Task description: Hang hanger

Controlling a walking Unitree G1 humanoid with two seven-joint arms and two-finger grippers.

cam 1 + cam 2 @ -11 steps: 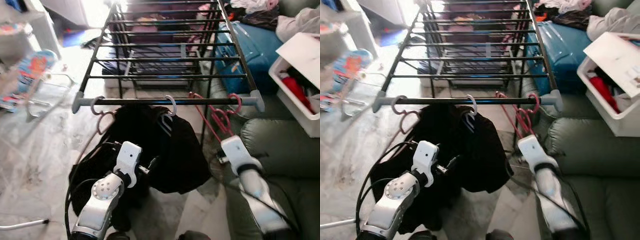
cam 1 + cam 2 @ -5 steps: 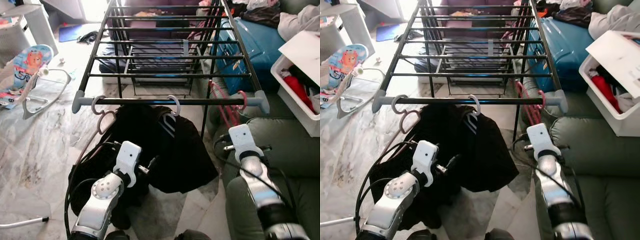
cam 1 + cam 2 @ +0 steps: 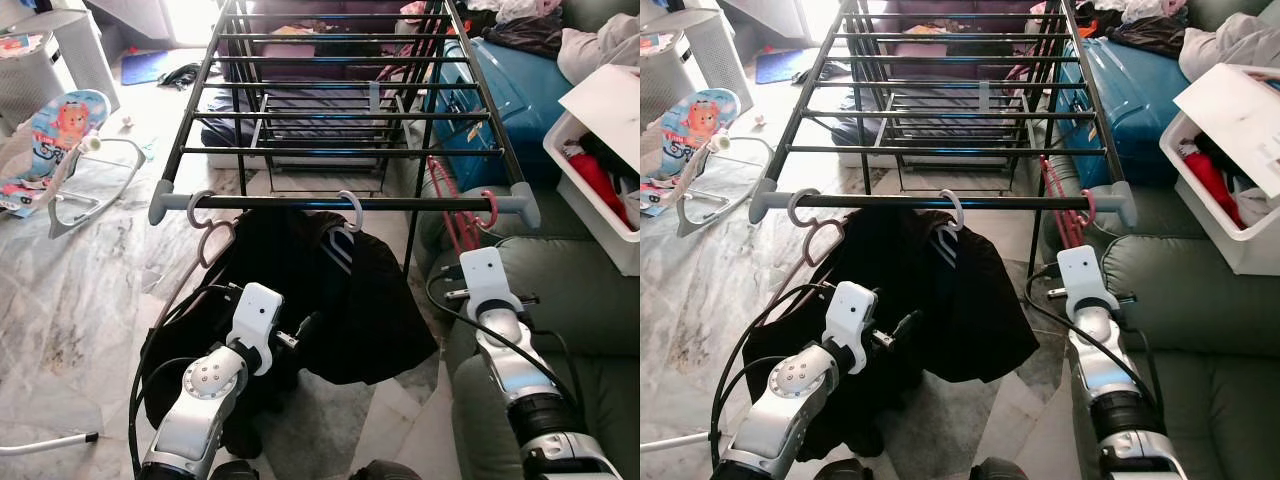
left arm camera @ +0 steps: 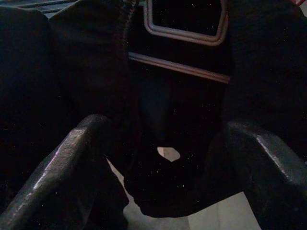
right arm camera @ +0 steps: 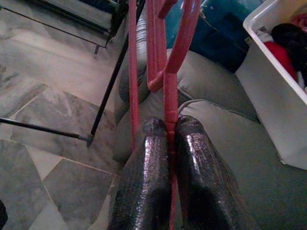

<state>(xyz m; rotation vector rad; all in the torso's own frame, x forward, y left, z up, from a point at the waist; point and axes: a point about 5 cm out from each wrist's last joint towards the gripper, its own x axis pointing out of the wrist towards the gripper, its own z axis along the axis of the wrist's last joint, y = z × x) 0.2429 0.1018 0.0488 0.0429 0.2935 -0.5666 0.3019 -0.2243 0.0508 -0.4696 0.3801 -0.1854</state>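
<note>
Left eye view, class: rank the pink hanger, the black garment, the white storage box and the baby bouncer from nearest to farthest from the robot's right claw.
1. Pink hanger: pinched in the right claw, hooked on the rack's front bar.
2. Black garment: hanging to the claw's left.
3. White storage box: to its right, on the sofa side; close to the garment in rank.
4. Baby bouncer: far left, on the floor.

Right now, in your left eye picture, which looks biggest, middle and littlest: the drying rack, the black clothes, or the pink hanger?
1. Drying rack, biggest.
2. Black clothes, middle, though they hang nearer the camera.
3. Pink hanger, littlest, hooked on the rack's front bar.
</note>
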